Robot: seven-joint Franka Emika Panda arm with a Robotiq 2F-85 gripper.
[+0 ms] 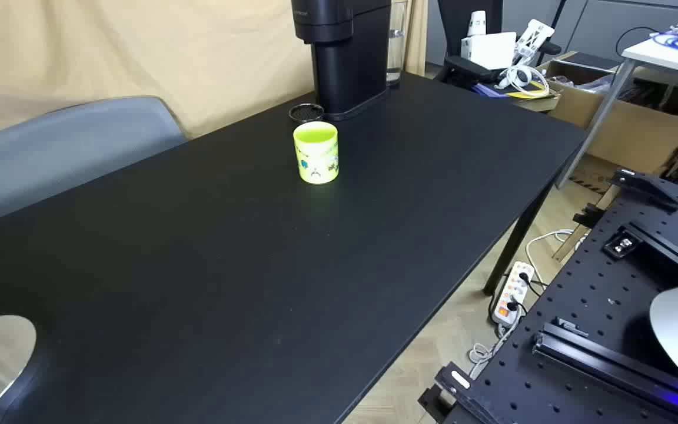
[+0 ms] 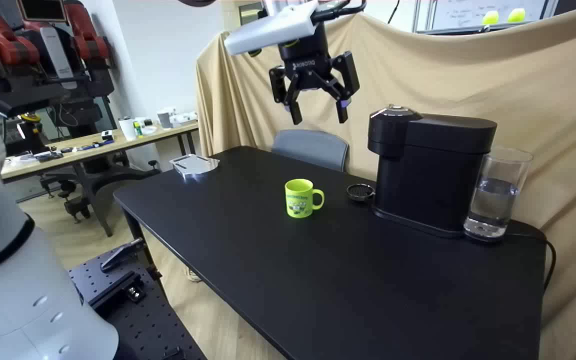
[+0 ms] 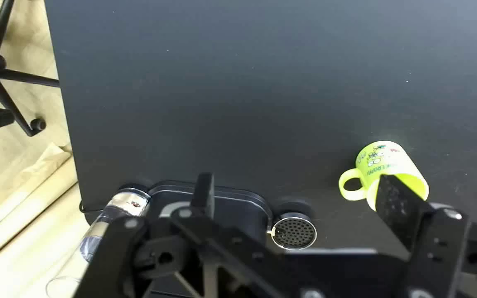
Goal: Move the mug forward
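Note:
The lime-green mug (image 1: 319, 161) stands upright on the black table (image 1: 209, 253). Its handle shows in an exterior view, where the mug (image 2: 300, 201) has a printed picture on its side. My gripper (image 2: 319, 116) is open and empty, high above the table, with its fingers pointing down. It is well apart from the mug. In the wrist view the two fingers of the gripper (image 3: 297, 180) are spread wide. The right finger there covers part of the rim of the mug (image 3: 377, 162), whose handle points left. The gripper is out of view in an exterior view.
A black coffee machine (image 2: 430, 175) stands near the mug, with a small round drip tray (image 2: 360, 192) in front and a glass water tank (image 2: 498, 200) behind. A shiny metal plate (image 2: 195, 164) lies at a far table corner. A grey chair (image 2: 310, 147) stands at the table's edge.

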